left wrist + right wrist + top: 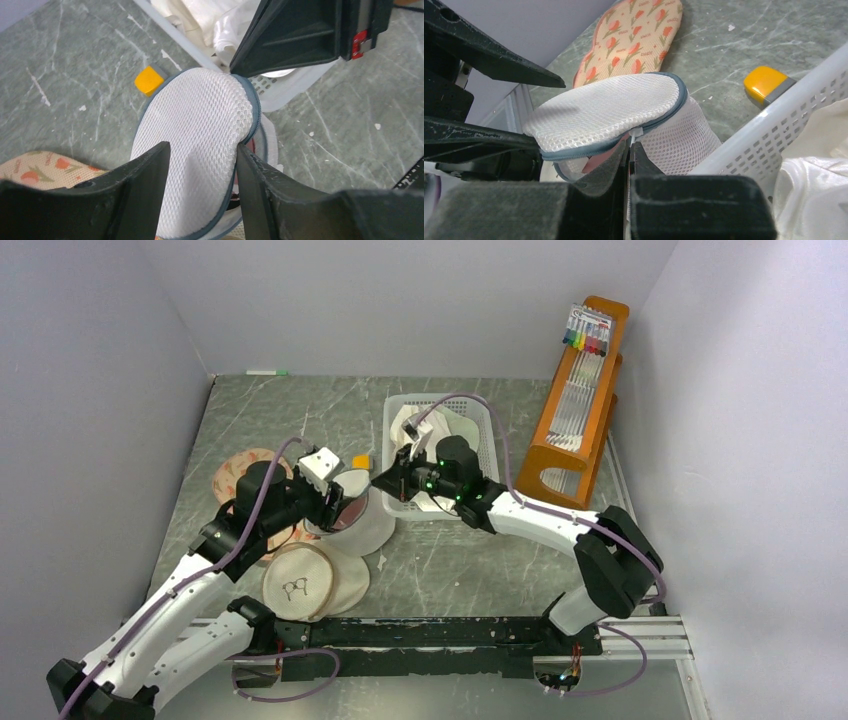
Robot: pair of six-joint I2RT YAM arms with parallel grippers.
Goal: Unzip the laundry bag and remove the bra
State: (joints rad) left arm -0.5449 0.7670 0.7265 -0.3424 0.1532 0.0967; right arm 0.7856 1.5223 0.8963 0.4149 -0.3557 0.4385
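Note:
The laundry bag [365,525] stands upright between my two arms, its white mesh lid [195,125] lifted along the grey-blue zipper [674,107]. Through the gap shows a strip of the dusty-pink bra [596,161]. My left gripper [202,147] is open, one finger on each side of the raised lid, the right finger against the zipper rim. My right gripper [630,146] is shut on the small white zipper pull [637,134] at the bag's side. In the top view it [380,478] reaches in from the basket side.
A white slotted basket [392,415] holding white garments [819,185] sits to the right of the bag. A yellow block [150,80] lies beside it. The flowered pad [634,35] and the beige glasses pouch [297,585] lie on the left. An orange wooden rack [580,405] stands back right.

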